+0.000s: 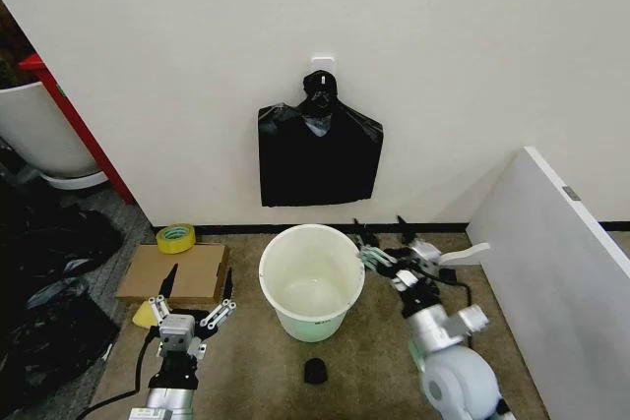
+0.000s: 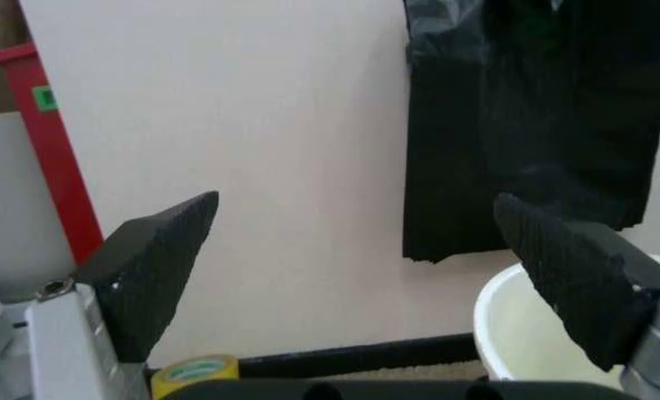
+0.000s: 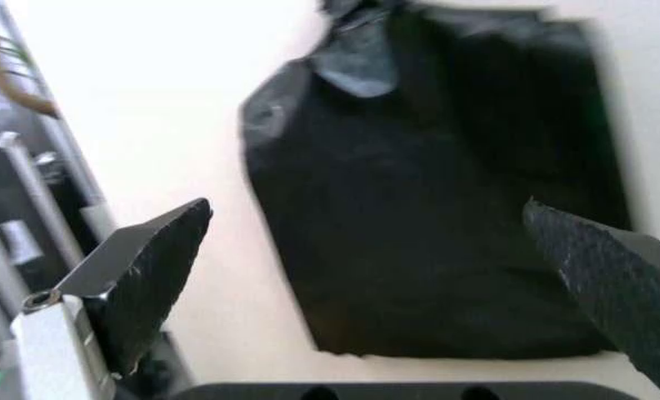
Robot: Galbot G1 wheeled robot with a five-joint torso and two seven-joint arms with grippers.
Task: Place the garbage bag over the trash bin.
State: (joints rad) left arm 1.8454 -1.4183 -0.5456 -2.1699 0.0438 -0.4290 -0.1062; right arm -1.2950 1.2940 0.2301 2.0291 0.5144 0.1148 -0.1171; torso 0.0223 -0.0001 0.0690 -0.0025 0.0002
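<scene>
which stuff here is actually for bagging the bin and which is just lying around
For the job:
- bin, unlined, on the floor by the wall
- left pincer open, left of the bin
- right pincer open, right of the bin
- bag bundle hung on the wall

Lying about:
- tape roll
- cardboard
- small black lump
- white board

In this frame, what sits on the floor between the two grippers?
The trash bin, empty and unlined, stands between the left gripper and the right gripper, both with jaws open, as the head view shows.
</scene>
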